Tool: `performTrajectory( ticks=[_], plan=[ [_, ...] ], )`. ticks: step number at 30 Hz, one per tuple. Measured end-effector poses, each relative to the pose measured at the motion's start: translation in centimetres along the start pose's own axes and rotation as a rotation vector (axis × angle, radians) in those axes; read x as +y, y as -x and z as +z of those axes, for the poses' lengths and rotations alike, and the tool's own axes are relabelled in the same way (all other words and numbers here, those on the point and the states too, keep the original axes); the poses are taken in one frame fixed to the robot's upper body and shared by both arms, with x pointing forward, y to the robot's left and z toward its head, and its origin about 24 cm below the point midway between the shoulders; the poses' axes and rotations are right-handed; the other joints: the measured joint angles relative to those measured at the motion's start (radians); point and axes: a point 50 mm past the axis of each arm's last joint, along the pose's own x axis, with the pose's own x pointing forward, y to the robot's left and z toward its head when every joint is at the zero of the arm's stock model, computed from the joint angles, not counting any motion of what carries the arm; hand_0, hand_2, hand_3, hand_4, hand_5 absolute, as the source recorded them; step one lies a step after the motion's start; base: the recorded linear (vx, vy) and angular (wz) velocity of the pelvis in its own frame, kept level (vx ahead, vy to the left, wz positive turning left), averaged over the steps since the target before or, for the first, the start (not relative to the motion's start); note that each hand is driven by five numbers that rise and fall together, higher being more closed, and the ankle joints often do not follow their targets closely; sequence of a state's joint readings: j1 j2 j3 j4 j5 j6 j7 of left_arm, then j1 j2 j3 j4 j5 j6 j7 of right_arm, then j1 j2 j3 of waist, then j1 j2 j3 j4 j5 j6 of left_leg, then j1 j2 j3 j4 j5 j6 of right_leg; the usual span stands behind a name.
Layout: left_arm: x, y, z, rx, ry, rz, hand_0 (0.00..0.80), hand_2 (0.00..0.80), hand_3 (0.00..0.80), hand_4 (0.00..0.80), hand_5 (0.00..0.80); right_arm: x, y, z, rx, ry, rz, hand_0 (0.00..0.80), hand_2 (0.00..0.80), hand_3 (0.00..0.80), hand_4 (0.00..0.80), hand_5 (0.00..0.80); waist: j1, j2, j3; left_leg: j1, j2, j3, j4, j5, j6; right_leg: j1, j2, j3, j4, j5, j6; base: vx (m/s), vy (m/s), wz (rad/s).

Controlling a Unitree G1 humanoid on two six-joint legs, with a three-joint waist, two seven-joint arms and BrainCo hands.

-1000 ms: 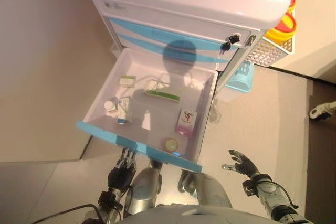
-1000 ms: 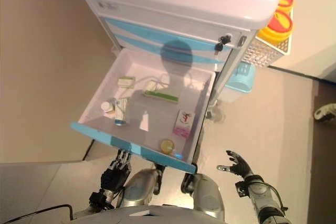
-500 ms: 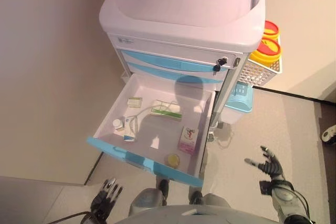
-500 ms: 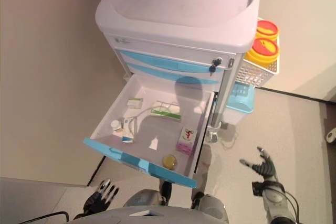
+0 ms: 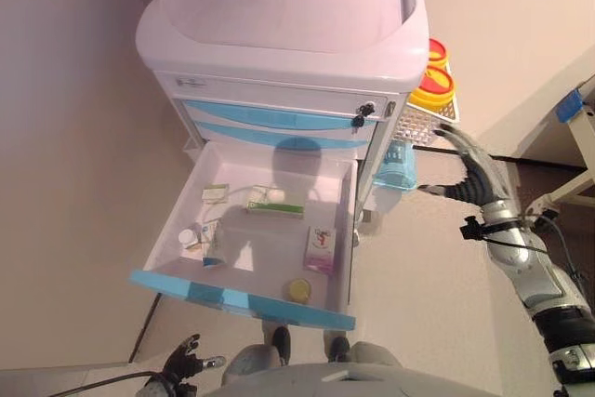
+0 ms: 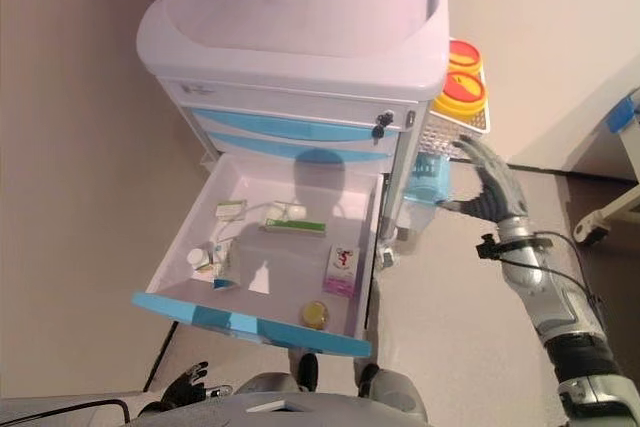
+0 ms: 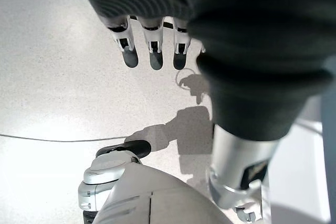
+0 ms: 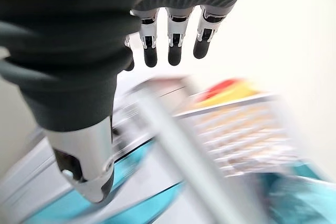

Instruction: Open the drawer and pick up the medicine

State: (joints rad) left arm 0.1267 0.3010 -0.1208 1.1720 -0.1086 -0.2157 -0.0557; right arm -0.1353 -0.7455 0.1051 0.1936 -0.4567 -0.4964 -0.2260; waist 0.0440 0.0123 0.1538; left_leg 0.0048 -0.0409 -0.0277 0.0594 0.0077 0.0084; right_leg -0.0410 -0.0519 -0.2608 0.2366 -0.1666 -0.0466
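The white and blue cart's lower drawer (image 5: 244,299) stands pulled open. Inside lie a pink medicine box (image 5: 321,248), a green-and-white box (image 5: 275,208), a small pale box (image 5: 215,192), a white bottle (image 5: 189,236), a blue-and-white box (image 5: 214,246) and a round yellow tin (image 5: 298,289). My right hand (image 5: 474,178) is open and empty, raised at the cart's right side by the wire basket. Its straight fingers (image 8: 173,45) show in the right wrist view. My left hand (image 5: 183,357) is open and empty, low near the floor below the drawer front. Its fingers (image 7: 152,51) point at bare floor.
A wire basket (image 5: 414,127) on the cart's right side holds yellow containers with red lids (image 5: 429,90). A light blue bin (image 5: 398,166) hangs under it. A wall runs along the left. A white frame with a blue part (image 5: 569,109) stands at the far right.
The camera has shifted. My right hand has risen from low by the floor to the cart's right side. My left hand has drawn back from under the drawer front.
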Motion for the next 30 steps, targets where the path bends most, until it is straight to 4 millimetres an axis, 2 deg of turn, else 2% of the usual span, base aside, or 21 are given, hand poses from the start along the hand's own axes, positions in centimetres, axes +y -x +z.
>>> performTrajectory(
  ticks=[4,8,10,16,19,25,30],
  plan=[
    [-0.1,0.0,-0.1,0.003,0.015,-0.013,0.000,0.000,0.000,0.000,0.000,0.7,-1.8,3.4,-0.270,0.139,0.165,0.000,0.000,0.000,0.000,0.000,0.038,0.004,-0.002,-0.004,0.000,-0.033,-0.001,0.003,-0.003,0.023,0.003,-0.032,-0.030,0.007,0.001,-0.039,-0.048,0.24],
    [-0.6,0.1,-0.4,0.010,0.024,-0.025,0.000,0.000,0.000,0.000,0.000,2.1,-3.1,5.4,-0.404,0.197,0.259,0.000,0.000,0.000,0.000,0.000,0.085,0.008,-0.005,-0.010,-0.001,-0.060,-0.001,0.008,-0.010,0.034,0.006,-0.062,-0.045,0.007,0.000,-0.018,-0.031,0.28],
    [-1.0,0.1,-0.7,0.025,0.029,-0.032,0.000,0.000,0.000,0.000,0.000,3.3,-3.4,5.7,-0.439,0.222,0.330,0.000,0.000,0.000,0.000,0.000,0.104,0.009,-0.006,-0.013,-0.002,-0.065,-0.001,0.011,-0.011,0.037,0.007,-0.073,-0.052,0.007,0.000,-0.012,-0.016,0.22],
    [-1.1,0.4,-1.6,0.074,0.032,-0.026,0.000,0.000,0.000,0.000,0.000,7.2,-2.4,4.6,-0.395,0.254,0.526,0.000,0.000,0.000,0.000,0.000,0.137,0.004,-0.010,-0.008,-0.007,-0.091,-0.030,0.032,-0.010,0.055,0.006,-0.096,-0.073,0.007,0.000,-0.001,-0.023,0.23],
    [-1.1,0.3,-1.3,0.063,0.011,-0.031,0.000,0.000,0.000,0.000,0.000,9.1,-1.4,3.8,-0.367,0.282,0.623,0.000,0.000,0.000,0.000,0.000,0.154,-0.001,-0.014,0.002,-0.010,-0.106,-0.031,0.032,-0.009,0.076,0.005,-0.111,-0.085,0.007,0.001,0.007,-0.060,0.17],
    [-1.2,-0.1,-0.3,0.030,-0.016,-0.042,0.000,0.000,0.000,0.000,0.000,10.9,-0.2,2.6,-0.326,0.356,0.717,0.000,0.000,0.000,0.000,0.000,0.177,-0.006,-0.016,-0.013,-0.014,-0.147,-0.033,0.044,-0.016,0.087,0.005,-0.162,-0.099,0.006,0.003,-0.013,-0.050,0.23],
    [-1.2,-0.1,-0.2,0.028,-0.039,-0.046,0.000,0.000,0.000,0.000,0.000,12.1,0.7,1.5,-0.296,0.398,0.782,0.000,0.000,0.000,0.000,0.000,0.202,-0.007,-0.016,-0.019,-0.015,-0.160,-0.034,0.049,-0.018,0.085,0.005,-0.175,-0.099,0.004,0.005,-0.009,-0.016,0.09]
  ],
)
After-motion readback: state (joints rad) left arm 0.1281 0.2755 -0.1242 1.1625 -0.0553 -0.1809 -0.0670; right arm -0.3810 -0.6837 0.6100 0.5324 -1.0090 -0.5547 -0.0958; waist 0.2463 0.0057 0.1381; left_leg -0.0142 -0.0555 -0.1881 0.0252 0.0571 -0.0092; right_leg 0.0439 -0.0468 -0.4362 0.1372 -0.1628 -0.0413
